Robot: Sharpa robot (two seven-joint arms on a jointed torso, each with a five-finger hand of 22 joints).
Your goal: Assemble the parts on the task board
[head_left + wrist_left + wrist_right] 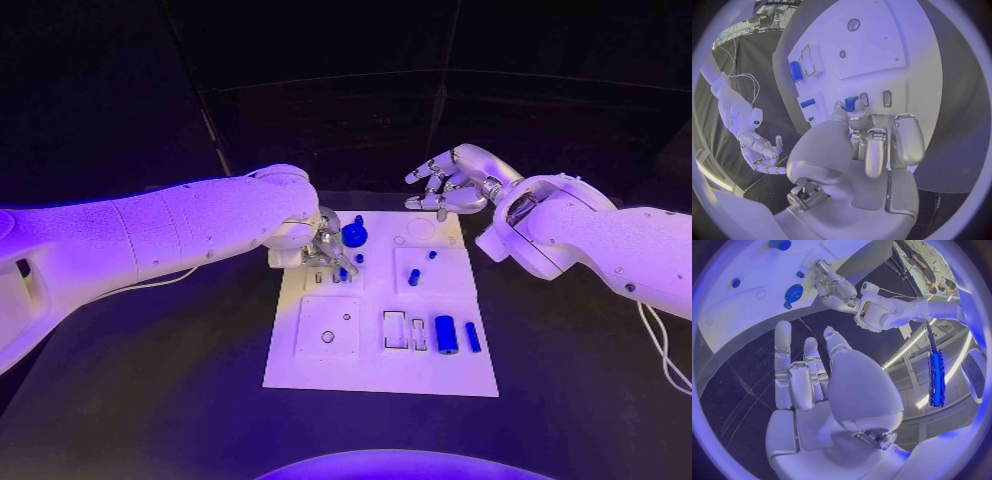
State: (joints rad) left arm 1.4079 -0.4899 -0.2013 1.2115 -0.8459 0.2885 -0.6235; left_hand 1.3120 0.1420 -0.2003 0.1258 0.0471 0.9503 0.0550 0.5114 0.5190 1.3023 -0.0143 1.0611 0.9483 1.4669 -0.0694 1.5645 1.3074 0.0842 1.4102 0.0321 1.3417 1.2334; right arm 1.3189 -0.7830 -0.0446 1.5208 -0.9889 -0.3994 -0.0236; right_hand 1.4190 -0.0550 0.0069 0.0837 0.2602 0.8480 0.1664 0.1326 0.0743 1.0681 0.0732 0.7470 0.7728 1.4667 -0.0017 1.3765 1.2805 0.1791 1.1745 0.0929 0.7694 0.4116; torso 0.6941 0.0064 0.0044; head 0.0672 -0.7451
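A: Where is the task board (378,375), and which way does it run?

B: It lies flat in the middle of the black table (144,400). In the head view its long axis goes from 12 o'clock to 6 o'clock, that is, from the far side toward the robot.

A: And the parts on it?

B: At about 5 o'clock from the board's centre lies a thick blue cylinder (446,334), and just beside it a thin blue bar (473,337). Both lie with the long axis parallel to the board's long side. Near the centre a small blue peg (414,277) stands or lies in the same direction; I cannot tell which. At 11 o'clock, near the far left corner, there is a blue gear-like piece (353,236).

A: What does the left hand (326,250) do?

B: It is over the far left part of the board, just beside the gear-like piece. In the left wrist view its fingers (874,150) are curled down and close together, and the thumb and one fingertip meet at a small blue part (851,103) on the board. It looks like a pinch, but the contact is partly hidden, so I cannot tell surely.

A: And the right hand (453,180)?

B: It is beyond the far edge of the board, at about 1 o'clock, above the table. Its fingers (783,360) are spread loosely and a little bent, and it holds nothing.
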